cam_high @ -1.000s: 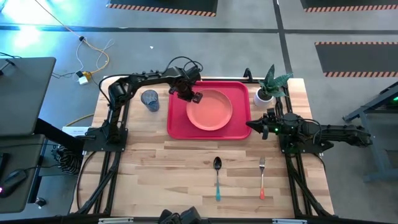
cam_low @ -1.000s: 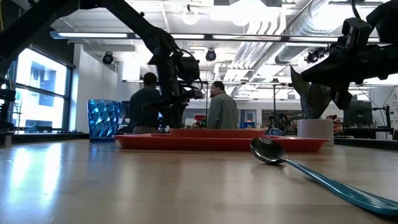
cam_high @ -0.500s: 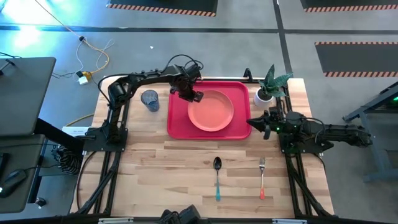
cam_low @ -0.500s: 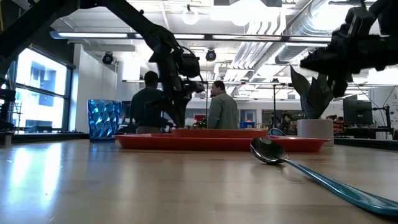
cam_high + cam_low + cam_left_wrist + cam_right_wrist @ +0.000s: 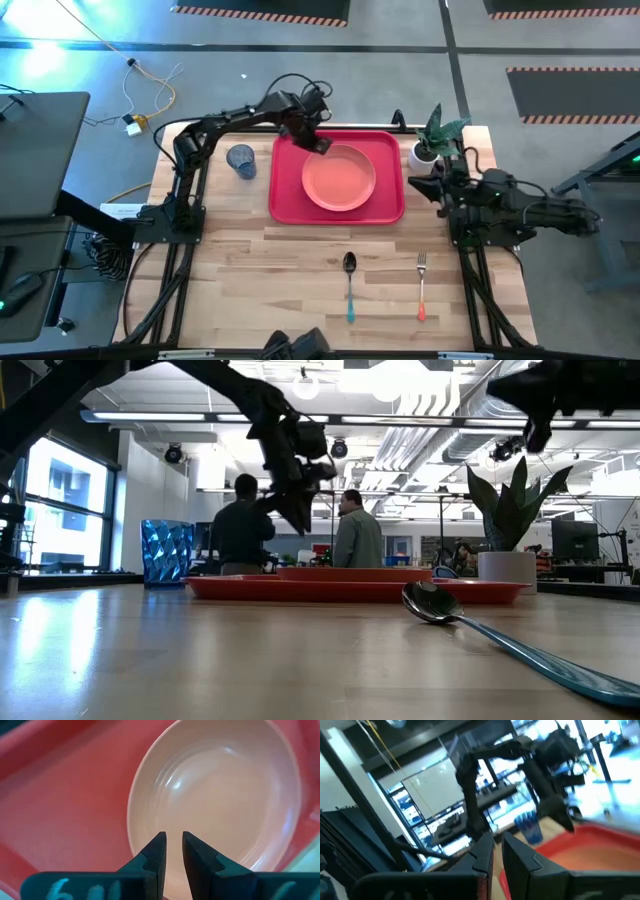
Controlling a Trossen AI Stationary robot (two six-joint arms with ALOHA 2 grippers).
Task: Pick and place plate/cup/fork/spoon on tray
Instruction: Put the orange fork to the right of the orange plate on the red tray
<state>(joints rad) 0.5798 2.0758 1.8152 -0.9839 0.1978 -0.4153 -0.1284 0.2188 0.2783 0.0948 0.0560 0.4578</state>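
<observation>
The salmon-pink plate [image 5: 340,177] lies flat in the red tray [image 5: 285,200]; it fills the left wrist view [image 5: 220,795]. My left gripper [image 5: 320,144] hovers above the tray's far part, over the plate's far-left rim, its fingers [image 5: 171,845] slightly open and empty. My right gripper [image 5: 415,184] is raised beside the tray's right rim, shut and empty [image 5: 497,847]. The blue cup [image 5: 241,160] stands on the table left of the tray. The teal-handled spoon [image 5: 349,285] and the orange-handled fork [image 5: 421,285] lie on the table nearer the front.
A white pot with a green plant [image 5: 432,140] stands at the tray's far right corner, just behind my right gripper. The table between the tray and the cutlery is bare wood. People stand in the room beyond the table [image 5: 240,525].
My left gripper has risen off the plate's far-left rim and drawn toward the table's far edge. My right gripper has risen and drawn back a little from the tray's right rim toward the plant. The plate has stayed flat in the tray.
</observation>
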